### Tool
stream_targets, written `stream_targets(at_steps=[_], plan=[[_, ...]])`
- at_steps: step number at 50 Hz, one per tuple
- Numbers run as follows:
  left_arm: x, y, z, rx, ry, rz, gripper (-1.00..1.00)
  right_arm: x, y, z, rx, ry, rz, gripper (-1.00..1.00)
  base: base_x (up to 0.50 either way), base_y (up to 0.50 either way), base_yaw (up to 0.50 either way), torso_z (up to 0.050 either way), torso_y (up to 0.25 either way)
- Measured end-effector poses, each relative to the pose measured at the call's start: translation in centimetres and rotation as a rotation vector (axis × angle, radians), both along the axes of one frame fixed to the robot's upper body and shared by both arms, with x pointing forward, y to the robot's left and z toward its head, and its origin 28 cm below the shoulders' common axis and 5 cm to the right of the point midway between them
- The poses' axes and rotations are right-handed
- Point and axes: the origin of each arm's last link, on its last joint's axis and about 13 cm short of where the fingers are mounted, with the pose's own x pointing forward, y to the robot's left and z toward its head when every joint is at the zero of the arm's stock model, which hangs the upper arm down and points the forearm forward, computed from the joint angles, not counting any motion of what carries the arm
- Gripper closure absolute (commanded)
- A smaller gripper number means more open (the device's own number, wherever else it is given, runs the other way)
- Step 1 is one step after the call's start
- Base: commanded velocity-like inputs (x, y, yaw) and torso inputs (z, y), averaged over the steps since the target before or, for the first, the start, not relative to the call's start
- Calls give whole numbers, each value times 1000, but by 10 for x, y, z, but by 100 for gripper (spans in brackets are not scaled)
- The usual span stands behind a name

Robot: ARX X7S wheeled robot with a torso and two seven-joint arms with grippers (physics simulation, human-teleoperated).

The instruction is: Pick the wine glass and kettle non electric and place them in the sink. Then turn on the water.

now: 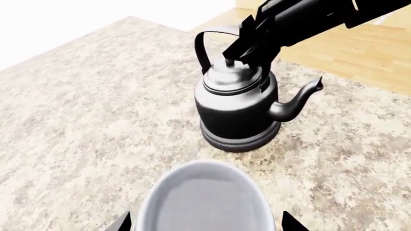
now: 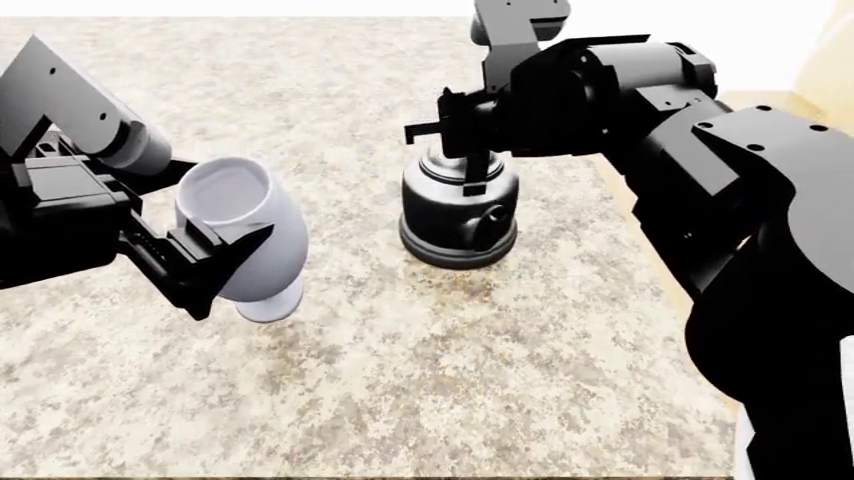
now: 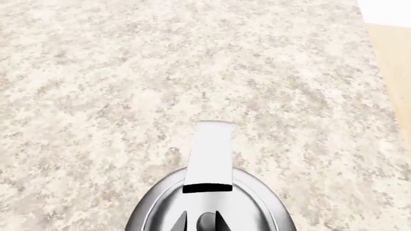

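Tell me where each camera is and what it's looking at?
Left wrist: sits on the left arm, looking over the wine glass toward the kettle; the right end effector shows above the kettle's lid.
Head: looks down over the countertop; both arms, left end effector around the glass.
Right wrist: sits above the kettle, facing down; fingertips show.
Shared: the kettle appears in all three.

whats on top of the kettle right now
The right gripper sits over the kettle, down at its lid and arched handle. The arm hides the lid knob in the head view, so the grip itself can't be confirmed.
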Motion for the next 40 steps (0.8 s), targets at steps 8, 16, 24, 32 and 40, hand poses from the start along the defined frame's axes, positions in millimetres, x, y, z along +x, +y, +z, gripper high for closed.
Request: stream_targets(at_steps=[8,16,24,32,40], plan=[[0,0,-1,-2,-2,-1,100,1,-2,1,-5,-5,-10,100,0,0,0,0,1],[1,0,-2,-6,-4,-2,100,2,-8,9,-16,-31,-21,100,0,0,0,1,1],[3,0,-3,-13,-8,-1,100,2,-17,23,-25,-67,-8,100,0,0,0,0,1],[6,-1,-4,-19,-11,-6,100,2,-31,37,-19,-104,12,100,0,0,0,1,1],[11,-5,-2,-23,-14,-16,100,1,-47,49,-14,-156,42,100,0,0,0,0,1]])
